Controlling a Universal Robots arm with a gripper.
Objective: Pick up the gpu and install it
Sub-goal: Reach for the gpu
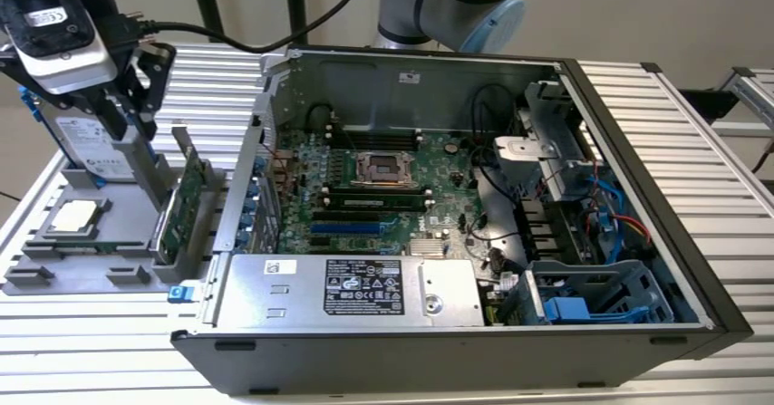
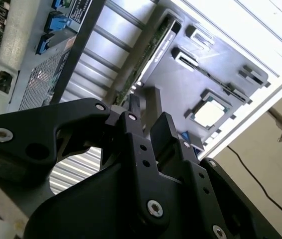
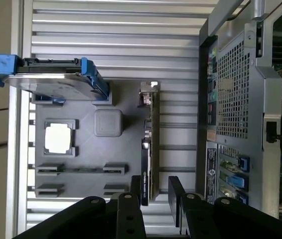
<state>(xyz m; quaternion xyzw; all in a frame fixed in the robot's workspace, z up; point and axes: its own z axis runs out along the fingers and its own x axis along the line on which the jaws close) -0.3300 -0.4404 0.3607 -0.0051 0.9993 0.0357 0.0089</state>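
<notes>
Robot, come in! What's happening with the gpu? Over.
Gripper open, empty, above the holder. Gpu upright in its slot, untouched. Hard drive alongside, apart.

The graphics card [image 3: 150, 149] has a green circuit-board face, a matt black plastic shroud and a bare silver metal bracket. The gripper [image 3: 155, 191] is matt black with shiny screw heads. The tray [image 3: 86, 149] looks like matt grey plastic. The table [image 1: 677, 151] is ribbed, pale metal. The computer case [image 3: 233, 89] is grey sheet metal, partly perforated. The hard drive [image 3: 51, 82] has a glossy silver top and blue plastic clips.
</notes>
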